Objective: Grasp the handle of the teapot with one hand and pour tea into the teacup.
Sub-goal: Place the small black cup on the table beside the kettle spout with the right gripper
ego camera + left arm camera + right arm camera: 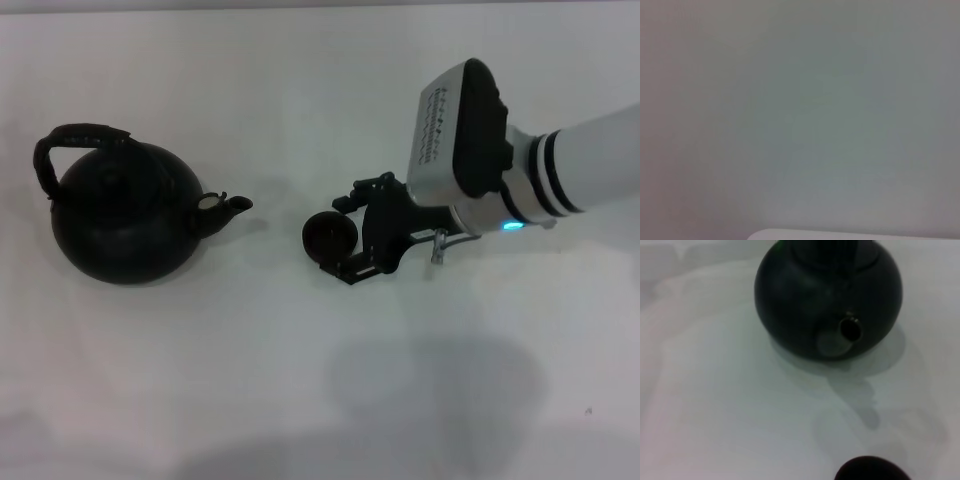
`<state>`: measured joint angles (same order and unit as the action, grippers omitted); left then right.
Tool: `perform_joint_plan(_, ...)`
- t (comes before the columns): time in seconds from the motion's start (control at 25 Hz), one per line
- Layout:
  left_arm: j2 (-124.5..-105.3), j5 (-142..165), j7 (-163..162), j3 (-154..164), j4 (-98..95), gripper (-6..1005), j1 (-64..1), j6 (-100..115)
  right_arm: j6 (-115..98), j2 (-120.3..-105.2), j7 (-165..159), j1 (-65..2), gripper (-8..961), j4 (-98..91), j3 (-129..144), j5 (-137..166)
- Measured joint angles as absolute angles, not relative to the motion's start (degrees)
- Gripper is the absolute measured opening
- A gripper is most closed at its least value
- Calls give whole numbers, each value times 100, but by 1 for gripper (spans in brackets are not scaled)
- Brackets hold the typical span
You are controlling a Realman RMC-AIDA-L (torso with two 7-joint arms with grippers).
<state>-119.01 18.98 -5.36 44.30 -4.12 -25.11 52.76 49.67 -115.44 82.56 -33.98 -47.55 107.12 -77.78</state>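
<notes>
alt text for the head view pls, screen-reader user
The right end effector reaches in from the right with its fingers around the small dark teacup on a white table. To the left stands the black teapot, hoop handle up, spout toward the cup.

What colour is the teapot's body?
Matte black; the teapot shows best in the head view.

Right claw at the teacup, teapot well apart.
</notes>
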Motion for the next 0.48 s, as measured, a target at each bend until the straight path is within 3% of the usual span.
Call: perform_joint_plan(0.48,-11901,1885,-536,4404,-402,699,-2493,5285,6011,-11494,8336,-3367,857,-4816,9694,-7738)
